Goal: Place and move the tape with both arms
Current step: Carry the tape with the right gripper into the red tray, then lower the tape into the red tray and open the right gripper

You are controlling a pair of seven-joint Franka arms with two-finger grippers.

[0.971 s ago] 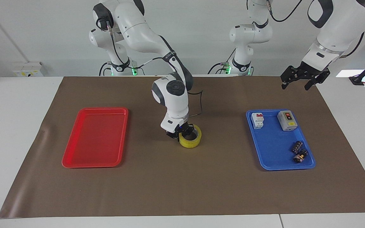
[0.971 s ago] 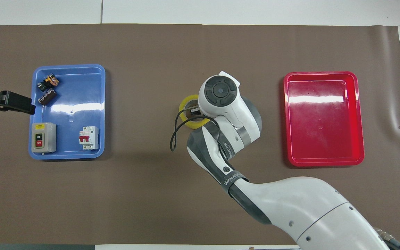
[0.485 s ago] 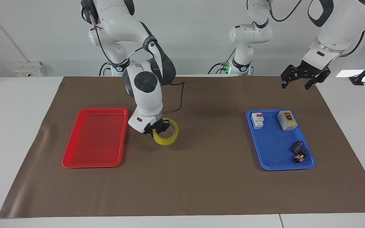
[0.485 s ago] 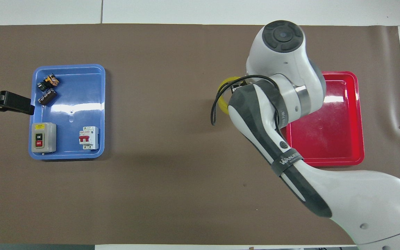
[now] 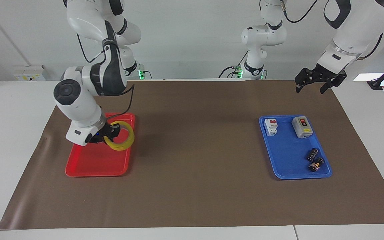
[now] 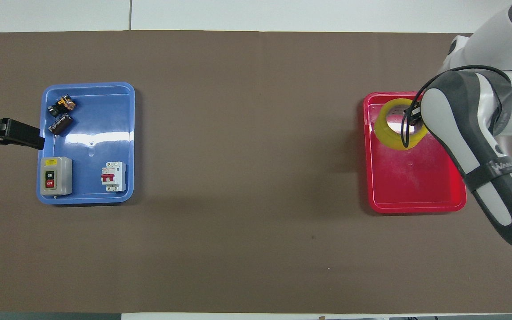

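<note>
The tape point(image 5: 124, 145), a translucent yellow ring, hangs tilted in my right gripper point(image 5: 111, 132), which is shut on its wall. It is held over the red tray point(image 5: 92, 173), at the tray's end toward the middle of the table. In the overhead view the tape point(image 6: 387, 129) shows over the tray's point(image 6: 416, 206) corner farther from the robots, and the right arm covers part of it. My left gripper point(image 5: 310, 90) is open and empty. It waits in the air over the mat's edge at the left arm's end, also shown in the overhead view point(image 6: 16, 132).
A blue tray point(image 5: 288, 175) toward the left arm's end holds a white circuit breaker point(image 5: 271, 127), a grey switch box point(image 5: 302, 127) and two small dark parts point(image 5: 314, 160). The white bases of my two arms, with green lights point(image 5: 255, 36), stand at the robots' end of the table.
My right gripper has carried the tape from the middle of the mat toward the right arm's end, to over the red tray. The left arm has barely moved.
</note>
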